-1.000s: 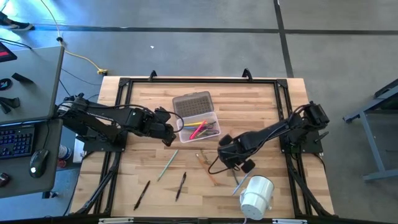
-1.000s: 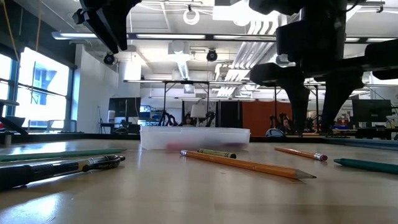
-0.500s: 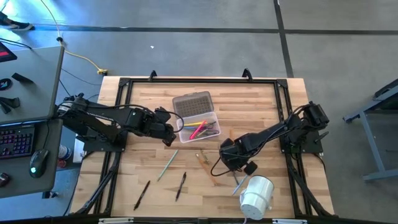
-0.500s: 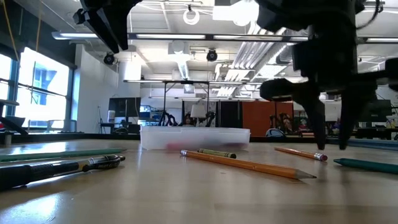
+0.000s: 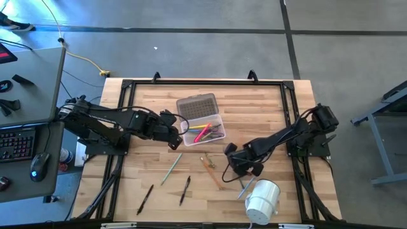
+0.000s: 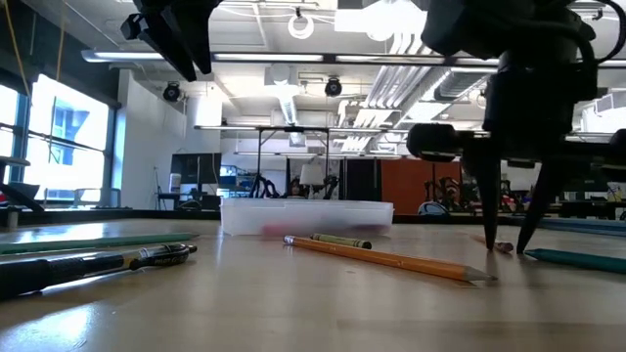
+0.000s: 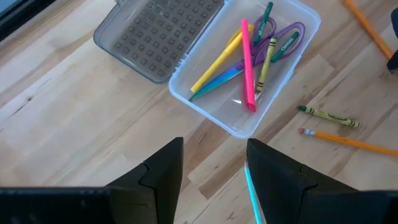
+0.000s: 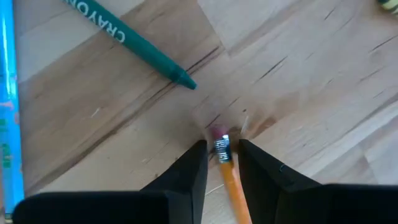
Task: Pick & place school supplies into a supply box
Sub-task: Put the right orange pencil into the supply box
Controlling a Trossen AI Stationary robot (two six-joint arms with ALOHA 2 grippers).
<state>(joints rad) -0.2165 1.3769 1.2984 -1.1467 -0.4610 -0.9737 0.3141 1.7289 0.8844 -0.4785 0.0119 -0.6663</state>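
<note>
Your right gripper (image 8: 219, 163) is down on the table, fingers either side of the eraser end of an orange pencil (image 8: 228, 171). The gap is narrow and the pads sit just beside the shaft; I can't tell whether they're pinching yet, so treat it as not held.

To do it well: finish the close squarely across the shaft, not on the metal ferrule, which looks likely to slip. You've got the very end, so expect the long part to droop once lifted. Lift straight up, slow, and check the pencil comes w/ you before swinging.

The box (image 5: 209, 131) sits far-left of the gripper, lid (image 5: 196, 106) flipped open on its far side, w/ pens already inside: pink, yellow, purple, green. Carry far-left and drop in lengthwise along the box.

Room and edges:
- Green crayon (image 8: 133, 43) and a light blue pen (image 8: 8, 93) lie just beside the grasp; don't drag them.
- White roll (image 5: 262, 198) is near-right, close to the arm. Don't back into it.
- Left gripper (image 7: 212, 177) hovers on the box's left, jaws wide, empty. That side's taken, so come in from the right or over the near wall.
- More pens lie loose on the near-left table; the table's mid strip betw. you and the box has only a crayon and a pencil lying flat, so stay high.
</note>
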